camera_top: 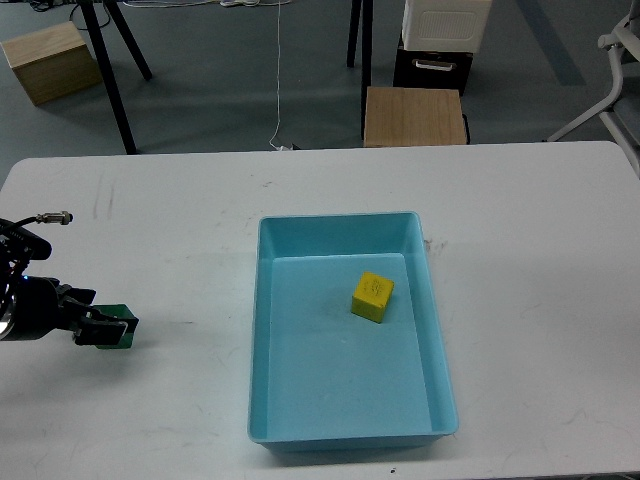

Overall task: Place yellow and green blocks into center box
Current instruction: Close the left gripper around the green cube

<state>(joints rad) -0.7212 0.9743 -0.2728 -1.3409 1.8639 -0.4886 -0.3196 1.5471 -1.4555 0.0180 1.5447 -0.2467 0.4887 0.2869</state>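
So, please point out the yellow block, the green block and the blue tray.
yellow block (372, 297), head view, its top face.
green block (127, 332), head view, the visible right edge beside the left tool.
blue tray (338, 219), head view, its far rim.

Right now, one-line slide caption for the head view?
Left gripper at the green block on the white table; yellow block already in the blue tray.
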